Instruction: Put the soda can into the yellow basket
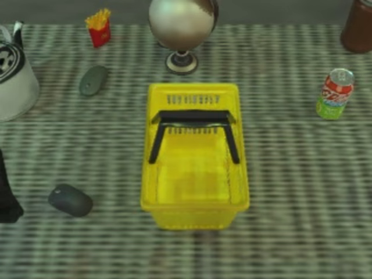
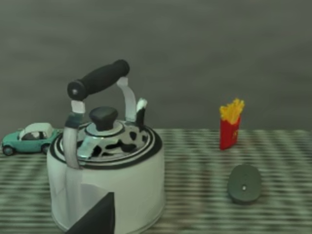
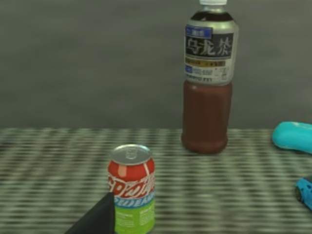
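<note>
Table [image 1: 302,192] covered in a grey-and-white woven checked cloth, plain dark grey backdrop [image 3: 87,58] rising just behind the table's far edge, possibly a wall, soft even light, faint shadows on the cloth

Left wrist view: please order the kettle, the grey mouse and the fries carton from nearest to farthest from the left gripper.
Counting from the left gripper:
1. Kettle, directly in front of it.
2. Grey mouse, beyond the kettle and off to one side.
3. Fries carton, behind the mouse, farthest back.
</note>
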Tool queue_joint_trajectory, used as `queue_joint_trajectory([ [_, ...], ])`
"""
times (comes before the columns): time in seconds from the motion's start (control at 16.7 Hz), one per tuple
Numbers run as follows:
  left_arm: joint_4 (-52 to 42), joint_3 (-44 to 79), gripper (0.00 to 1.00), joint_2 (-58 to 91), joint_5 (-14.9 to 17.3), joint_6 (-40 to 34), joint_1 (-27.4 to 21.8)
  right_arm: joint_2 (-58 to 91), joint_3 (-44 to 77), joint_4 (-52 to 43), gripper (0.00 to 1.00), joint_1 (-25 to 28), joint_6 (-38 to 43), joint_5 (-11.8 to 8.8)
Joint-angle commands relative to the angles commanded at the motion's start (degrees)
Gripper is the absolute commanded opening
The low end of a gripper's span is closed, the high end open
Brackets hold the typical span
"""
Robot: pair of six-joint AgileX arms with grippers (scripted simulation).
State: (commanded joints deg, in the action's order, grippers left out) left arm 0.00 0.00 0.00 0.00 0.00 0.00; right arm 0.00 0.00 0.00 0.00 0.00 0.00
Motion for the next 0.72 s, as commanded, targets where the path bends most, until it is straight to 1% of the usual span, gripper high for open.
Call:
queue_joint_trajectory([
  [0.18, 0.0, 0.0, 1.0, 0.0, 0.0, 0.0, 0.0, 0.5, 0.5, -0.3, 1.0, 0.1, -0.1, -0.1],
  [0.36, 0.0, 0.0, 1.0, 0.0, 0.0, 0.0, 0.0, 5.1, 5.0, -3.0, 1.0, 0.8, -1.2, -0.6],
  [0.54, 0.0, 0.0, 1.0, 0.0, 0.0, 0.0, 0.0, 14.0, 14.0, -8.5, 1.0, 1.7, -3.4, -1.2],
  [0.72, 0.0, 0.0, 1.0, 0.0, 0.0, 0.0, 0.0, 26.5, 26.8, -16.3, 1.0, 2.7, -6.4, -1.7],
])
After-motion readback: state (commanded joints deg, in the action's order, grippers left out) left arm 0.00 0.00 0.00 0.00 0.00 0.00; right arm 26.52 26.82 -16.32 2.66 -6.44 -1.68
